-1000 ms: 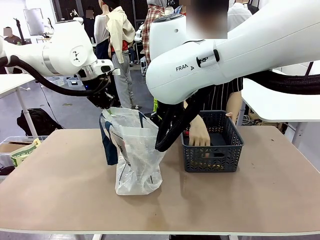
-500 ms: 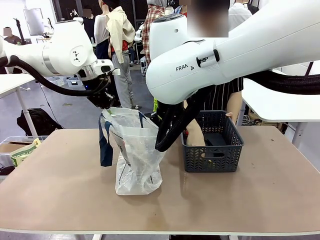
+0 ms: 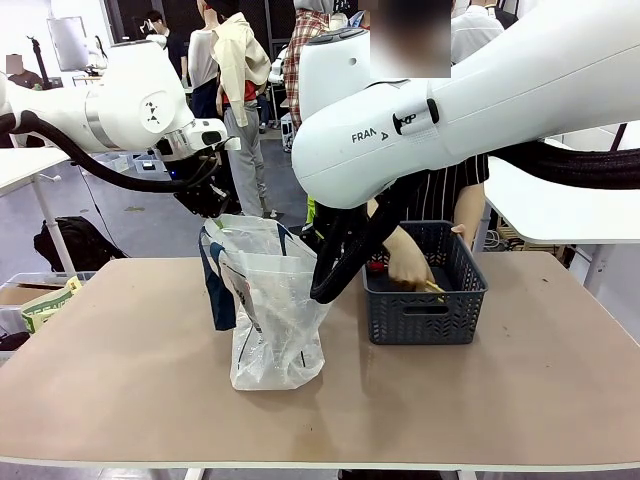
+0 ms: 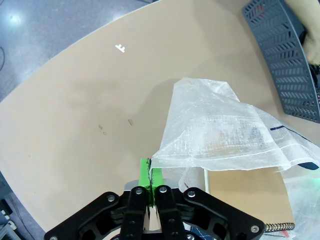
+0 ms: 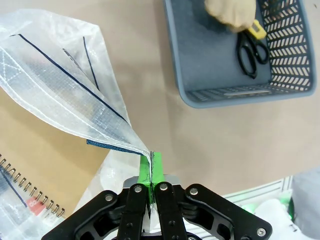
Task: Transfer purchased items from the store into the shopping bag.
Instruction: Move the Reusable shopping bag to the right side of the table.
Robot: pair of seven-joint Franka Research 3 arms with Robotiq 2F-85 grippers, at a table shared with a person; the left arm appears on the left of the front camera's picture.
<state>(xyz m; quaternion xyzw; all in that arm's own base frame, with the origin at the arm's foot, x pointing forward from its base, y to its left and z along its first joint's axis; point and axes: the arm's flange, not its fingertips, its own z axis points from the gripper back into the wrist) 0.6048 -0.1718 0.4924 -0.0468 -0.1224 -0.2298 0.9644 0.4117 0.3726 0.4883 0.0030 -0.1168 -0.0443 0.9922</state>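
The shopping bag (image 3: 272,310) stands open at mid-table, translucent white with navy handles. My left gripper (image 3: 212,206) is shut on the bag's far-left rim; its green pads (image 4: 155,179) pinch the plastic in the left wrist view. My right gripper (image 5: 151,169) is shut on the opposite rim of the shopping bag (image 5: 65,85). A tan-brown spiral notebook (image 4: 246,192) lies inside the bag. To the right stands the store, a dark blue-grey basket (image 3: 428,305). A person's hand (image 3: 405,262) reaches into it. Black scissors (image 5: 249,53) and a yellow piece (image 5: 258,30) lie in the basket (image 5: 200,60).
My right arm's large white link (image 3: 420,110) spans the upper right of the front view, its black cable (image 3: 338,268) hanging between bag and basket. The person (image 3: 445,190) stands behind the basket at the far edge. Bare tabletop (image 3: 520,390) lies in front.
The person's hand has shifted inside the basket, first reaching deeper, then coming to its middle. The bag's navy handle swayed slightly. Both grippers kept their hold.
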